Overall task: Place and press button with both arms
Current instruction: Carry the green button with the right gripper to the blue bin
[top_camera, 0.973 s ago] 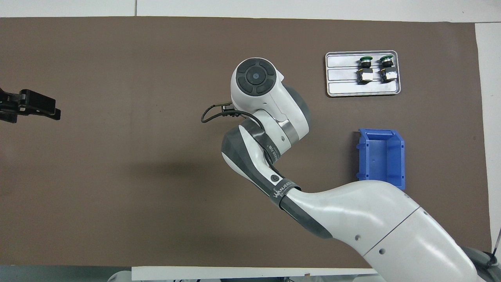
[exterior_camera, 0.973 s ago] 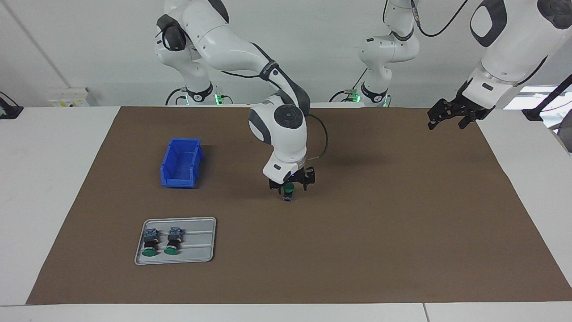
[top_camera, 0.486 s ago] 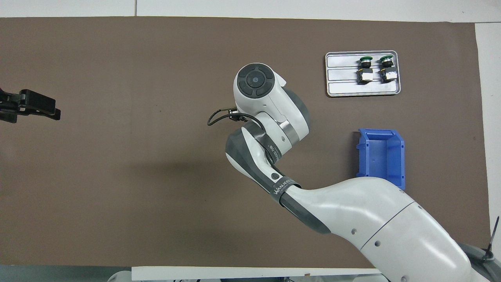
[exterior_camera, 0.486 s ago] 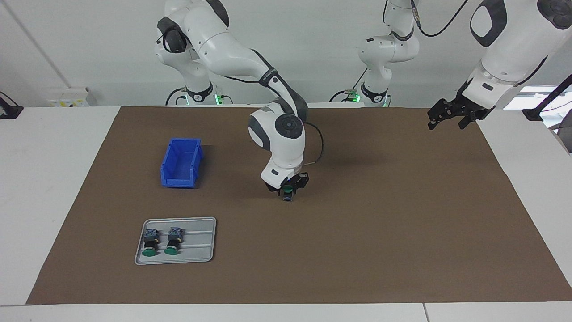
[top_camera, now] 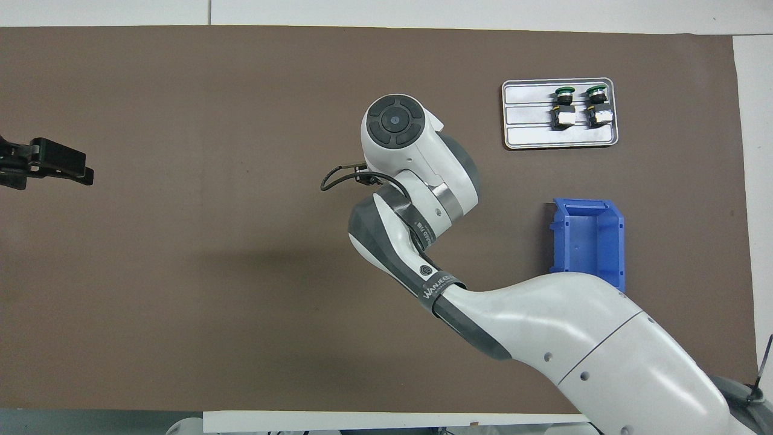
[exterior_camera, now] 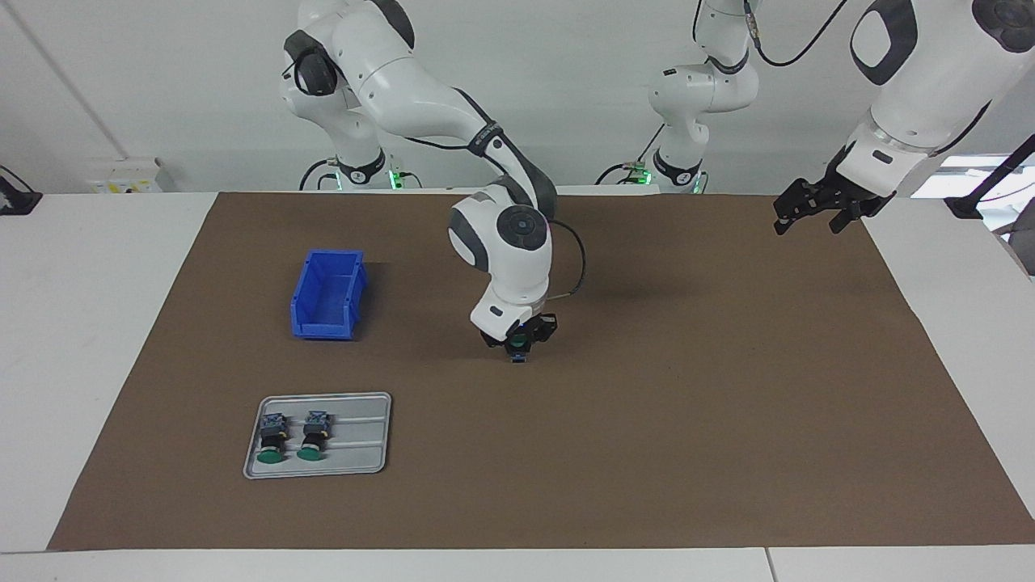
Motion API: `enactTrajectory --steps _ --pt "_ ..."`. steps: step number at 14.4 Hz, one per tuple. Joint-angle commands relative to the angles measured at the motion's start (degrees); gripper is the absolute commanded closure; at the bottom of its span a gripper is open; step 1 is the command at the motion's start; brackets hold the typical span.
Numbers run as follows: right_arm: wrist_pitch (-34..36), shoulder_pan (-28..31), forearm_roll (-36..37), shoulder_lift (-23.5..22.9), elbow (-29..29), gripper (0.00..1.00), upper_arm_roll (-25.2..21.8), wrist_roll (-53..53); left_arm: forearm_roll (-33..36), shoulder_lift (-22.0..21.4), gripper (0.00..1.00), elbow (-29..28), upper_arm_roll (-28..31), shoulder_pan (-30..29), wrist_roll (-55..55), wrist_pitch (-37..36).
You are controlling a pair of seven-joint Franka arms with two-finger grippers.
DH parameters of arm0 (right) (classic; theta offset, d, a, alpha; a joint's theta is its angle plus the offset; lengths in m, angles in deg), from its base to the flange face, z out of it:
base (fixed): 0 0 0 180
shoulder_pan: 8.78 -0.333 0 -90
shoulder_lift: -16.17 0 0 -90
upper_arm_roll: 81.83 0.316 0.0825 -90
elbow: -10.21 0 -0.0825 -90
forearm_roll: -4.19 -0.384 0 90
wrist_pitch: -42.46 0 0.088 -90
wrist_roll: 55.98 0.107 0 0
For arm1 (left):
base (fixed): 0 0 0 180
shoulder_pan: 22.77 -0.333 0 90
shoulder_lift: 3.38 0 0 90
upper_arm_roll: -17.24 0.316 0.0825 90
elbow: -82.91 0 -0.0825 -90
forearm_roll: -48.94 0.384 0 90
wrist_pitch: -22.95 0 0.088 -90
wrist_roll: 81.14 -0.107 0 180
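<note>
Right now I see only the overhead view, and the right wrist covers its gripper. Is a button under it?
Observer: Yes. The right gripper is shut on a button, green cap up, at the middle of the mat.
Operator: Does the button touch the mat?
Observer: Its base seems to rest on it.
Operator: And the left gripper, is it low?
Observer: No. The left gripper hangs open, high over the mat's left edge, waiting.
</note>
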Motion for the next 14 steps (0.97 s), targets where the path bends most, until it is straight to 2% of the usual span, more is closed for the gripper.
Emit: enactTrajectory --steps 1,8,14 --pt "5.40 2.97 0.24 3.81 -0.92 0.88 -0.64 0.63 0.37 -1.51 0.00 -1.90 -0.44 -0.82 -0.42 0.78" --pt "23.42 13.26 -0.03 16.82 1.00 0.88 -0.82 0.46 0.37 -1.51 0.00 -1.90 -0.53 -0.82 -0.42 0.78" --pt "24.40 23.27 -0.91 31.23 15.66 0.88 -0.99 -1.21 0.37 -1.51 0.00 -1.90 -0.44 -0.82 -0.42 0.78"
